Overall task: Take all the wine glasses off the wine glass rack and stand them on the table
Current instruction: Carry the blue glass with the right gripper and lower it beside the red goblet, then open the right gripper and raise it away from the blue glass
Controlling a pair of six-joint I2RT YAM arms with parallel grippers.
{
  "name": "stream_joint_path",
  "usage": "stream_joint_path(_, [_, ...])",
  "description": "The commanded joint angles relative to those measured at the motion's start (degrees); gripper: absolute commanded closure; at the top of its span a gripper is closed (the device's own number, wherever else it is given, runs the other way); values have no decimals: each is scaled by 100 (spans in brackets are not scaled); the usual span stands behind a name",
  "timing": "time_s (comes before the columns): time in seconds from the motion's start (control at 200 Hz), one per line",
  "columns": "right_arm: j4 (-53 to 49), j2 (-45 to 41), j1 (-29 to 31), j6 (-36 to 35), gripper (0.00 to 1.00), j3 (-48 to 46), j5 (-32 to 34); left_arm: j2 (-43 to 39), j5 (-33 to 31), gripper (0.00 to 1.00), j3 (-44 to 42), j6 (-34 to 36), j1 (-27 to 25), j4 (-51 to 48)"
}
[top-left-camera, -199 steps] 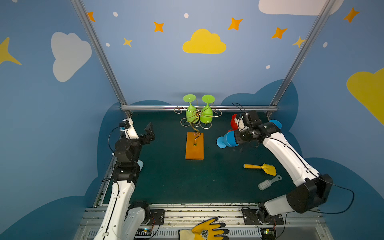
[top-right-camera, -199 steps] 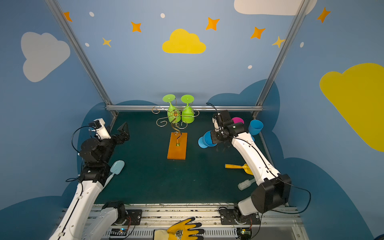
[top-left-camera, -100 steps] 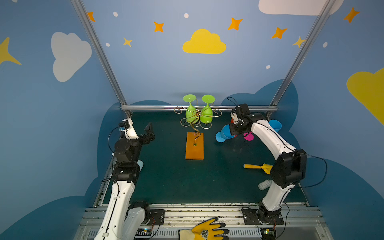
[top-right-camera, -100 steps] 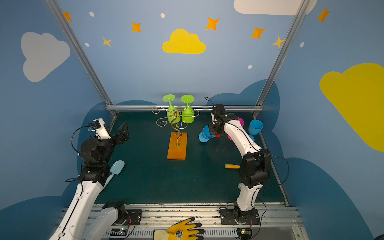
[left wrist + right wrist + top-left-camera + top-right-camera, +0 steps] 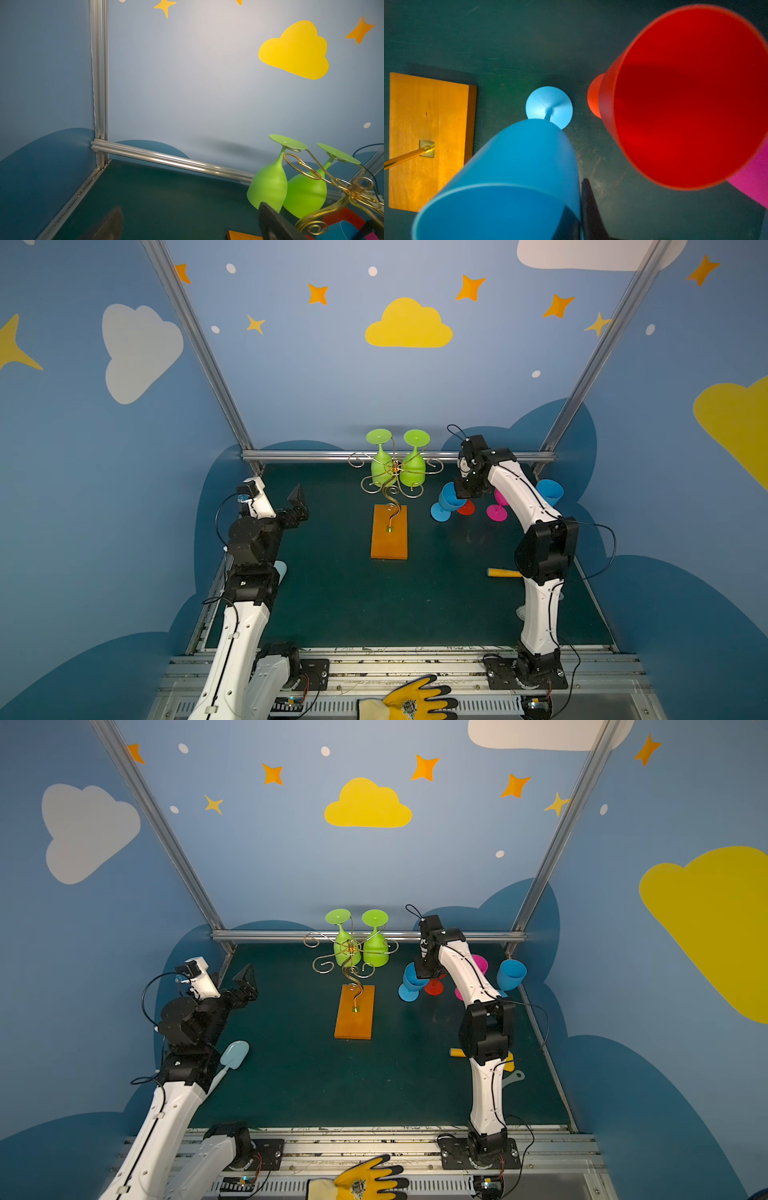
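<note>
right pincer [image 5: 464,492]: clamped on rim of tilted blue glass [image 5: 446,499], centre right | left pincer [image 5: 190,207]: apart, middle left

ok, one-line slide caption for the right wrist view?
Right gripper pinches the blue wine glass by its rim, between the wine glass rack and a red glass.

Two lime-green wine glasses [image 5: 379,472]; wine glass rack [image 5: 389,539], gold wire on orange-brown wood; blue glass [image 5: 448,497], red glass [image 5: 685,104], magenta glass [image 5: 496,512]; dark teal bench [image 5: 353,597]; blue walls [image 5: 311,377] patterned with yellow clouds, orange stars.
</note>
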Motion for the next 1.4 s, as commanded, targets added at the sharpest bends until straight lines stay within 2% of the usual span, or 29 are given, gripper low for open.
stream_joint_path(0.0, [-300,36,-40,94,87,161,-170,-40,-41,1,-42,-18,13,45])
stream_joint_path(0.17, [-212,-144,-112,68,73,162,-392,-45,-41,1,-40,-16,21,41])
stream_joint_path(0.335, [-163,-328,-244,109,65,145,-696,-67,-67,1,-39,3,25,34])
stream_joint_path(0.756, [-36,-1011,-468,137,54,109,-1232,-84,-85,1,-39,4,23,23])
stream_joint_path(0.876, [168,-1241,-566,164,52,84,-1700,-90,-85,1,-39,-8,23,27])
stream_joint_path(0.996, [1027,-1600,-683,625,51,-338,-2700,-106,-94,1,-43,-1,26,13])
stream_joint_path(1.066, [2111,-1923,-780,834,50,-977,-3405,-119,-102,1,-39,-1,22,13])
stream_joint_path(1.176, [3765,-2307,-918,1665,45,-1906,-3893,-145,-125,1,-49,17,23,12])
stream_joint_path(1.397, [4284,-1796,-860,2219,40,-1351,-4490,-152,-129,1,-52,10,23,24])
